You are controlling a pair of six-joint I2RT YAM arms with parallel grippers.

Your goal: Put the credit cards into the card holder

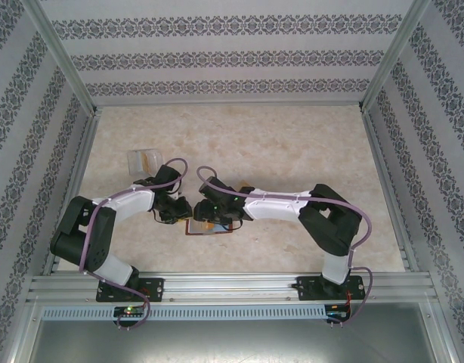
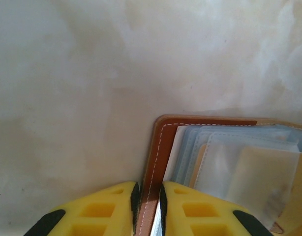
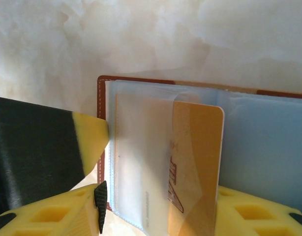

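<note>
Open card holder lies on table, toward 6 o'clock of its centre. Orange-tan card sits partly under a clear sleeve. left gripper: jaws narrow, either side of the holder's brown leather edge. right gripper: jaws wide, straddling the card. Pale cards at 10 o'clock of holder, well apart.

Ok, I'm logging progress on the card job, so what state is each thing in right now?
card holder: open, clear pockets showing.
orange card: partly tucked into a clear pocket.
pale cards: lying on the table, outside the holder.
left gripper: part open, fingers either side of the holder's leather edge.
right gripper: open, fingers either side of the orange card.
</note>
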